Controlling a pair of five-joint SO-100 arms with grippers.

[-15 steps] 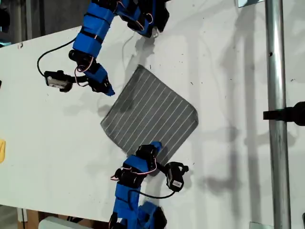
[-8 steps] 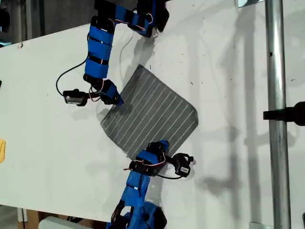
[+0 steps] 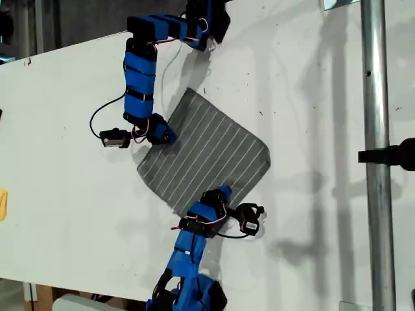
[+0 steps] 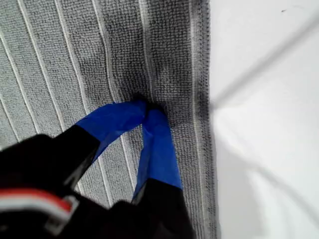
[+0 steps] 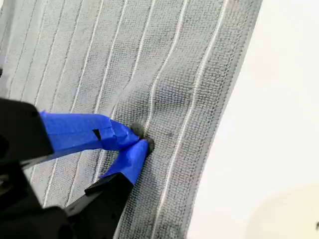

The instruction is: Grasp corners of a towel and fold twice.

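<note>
The towel (image 3: 204, 152) lies flat mid-desk (image 3: 65, 194) in the exterior view. The first pincer (image 4: 148, 110) and second pincer (image 5: 141, 141) are each seen pinched together on the cloth beside an edge. Only a thin nip is held; slippage on lifting is judged likely.
</note>
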